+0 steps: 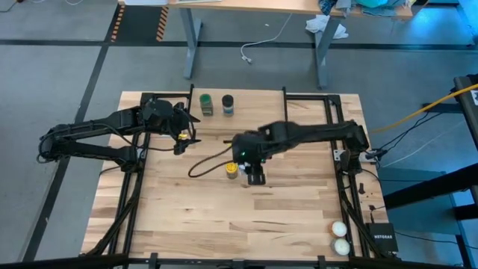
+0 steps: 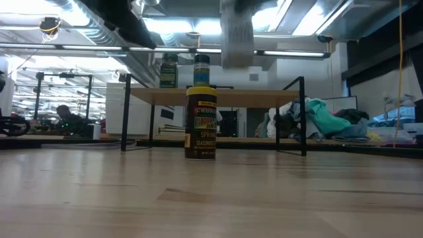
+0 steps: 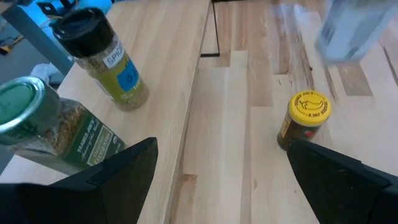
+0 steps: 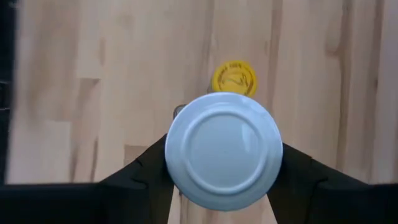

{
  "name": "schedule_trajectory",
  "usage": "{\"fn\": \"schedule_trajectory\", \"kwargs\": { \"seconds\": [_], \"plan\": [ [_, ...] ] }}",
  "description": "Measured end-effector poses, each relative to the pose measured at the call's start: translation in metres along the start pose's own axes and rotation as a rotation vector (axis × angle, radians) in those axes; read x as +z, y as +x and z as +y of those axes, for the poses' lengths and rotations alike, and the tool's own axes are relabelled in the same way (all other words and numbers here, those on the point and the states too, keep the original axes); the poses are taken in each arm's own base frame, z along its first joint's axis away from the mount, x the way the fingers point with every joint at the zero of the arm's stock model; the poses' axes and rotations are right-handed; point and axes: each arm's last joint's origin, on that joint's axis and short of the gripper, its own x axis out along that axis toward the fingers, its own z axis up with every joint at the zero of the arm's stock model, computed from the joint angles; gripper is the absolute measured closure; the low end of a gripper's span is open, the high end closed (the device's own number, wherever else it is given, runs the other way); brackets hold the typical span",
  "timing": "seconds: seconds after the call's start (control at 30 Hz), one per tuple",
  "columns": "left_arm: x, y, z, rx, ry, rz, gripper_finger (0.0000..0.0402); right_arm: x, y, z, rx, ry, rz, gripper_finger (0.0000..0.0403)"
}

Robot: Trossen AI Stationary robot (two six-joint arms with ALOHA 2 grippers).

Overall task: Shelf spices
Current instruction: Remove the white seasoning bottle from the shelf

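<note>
The shelf (image 1: 299, 104) stands along the table's far side. On it stand the green-lidded jar (image 1: 207, 104) and the black-lidded jar (image 1: 228, 104), side by side. The amber jar with the yellow lid (image 1: 232, 171) stands upright on the tabletop near the middle. My right gripper (image 1: 255, 173) hangs just right of it, shut on the white-lidded jar (image 4: 224, 149). My left gripper (image 1: 181, 138) is open and hovers in front of the shelf's left part, close to the green-lidded jar (image 3: 37, 124) and the black-lidded jar (image 3: 102, 59). My right gripper pinches the white-lidded jar between its two fingers (image 4: 143, 171), one on each side of the body just under the white lid (image 4: 186, 118). The fingers come from above, pointing down. The jar (image 2: 236, 33) stays upright and is lifted clear of the table.
Two whitish balls (image 1: 340, 237) lie at the table's near right corner. A black cable (image 1: 205, 161) loops over the tabletop between the arms. Thin black shelf legs (image 2: 303, 116) stand on the far half. Bare wood spreads over the near half (image 1: 224, 224).
</note>
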Motion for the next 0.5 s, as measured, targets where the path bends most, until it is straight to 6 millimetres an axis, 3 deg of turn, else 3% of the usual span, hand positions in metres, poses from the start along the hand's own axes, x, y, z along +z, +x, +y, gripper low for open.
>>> {"fn": "schedule_trajectory", "kwargs": {
  "seconds": [0.27,0.5],
  "plan": [
    [0.0,0.0,0.0,0.001,-0.012,-0.004,0.005,-0.026,0.075,-0.005,-0.019,0.09,0.082,0.0204],
    [0.0,0.0,0.0,0.001,-0.019,-0.002,0.005,-0.035,0.098,-0.006,-0.044,0.118,0.051,0.0204]
  ]
}}
